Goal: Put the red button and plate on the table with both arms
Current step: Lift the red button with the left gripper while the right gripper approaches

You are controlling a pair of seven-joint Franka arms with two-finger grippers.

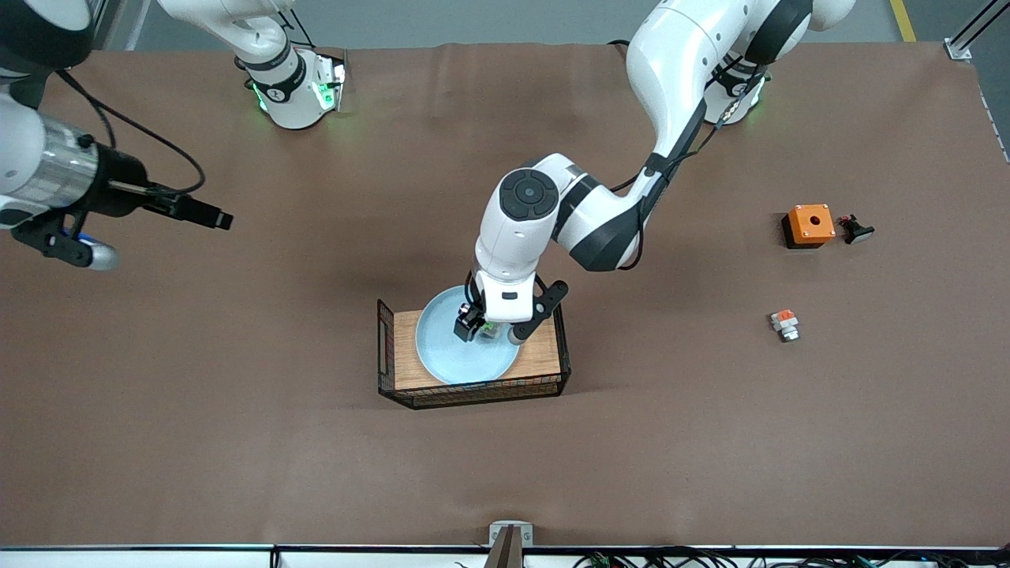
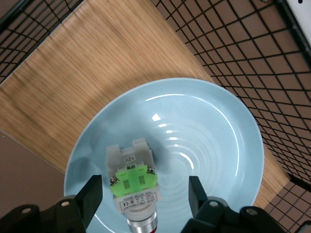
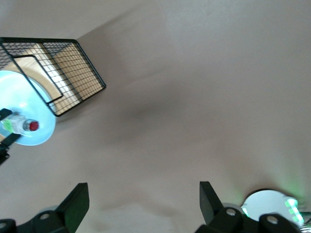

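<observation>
The pale-blue plate (image 1: 454, 359) lies on a small wooden board. The red button (image 2: 133, 182), with its green block and red tip, lies in the plate. My left gripper (image 1: 483, 330) is low over the plate and open, with one finger on each side of the button and touching neither side (image 2: 145, 195). My right gripper (image 1: 213, 214) is open and empty (image 3: 143, 199), up over the brown table (image 1: 237, 442) near the right arm's end. The right wrist view shows the plate (image 3: 29, 104) and the button (image 3: 22, 126) at a distance.
The wooden board (image 1: 540, 355) has black wire-mesh ends. An orange box with a hole (image 1: 810, 223), a small black part (image 1: 856, 229) and a small piece with an orange block (image 1: 784, 323) lie toward the left arm's end.
</observation>
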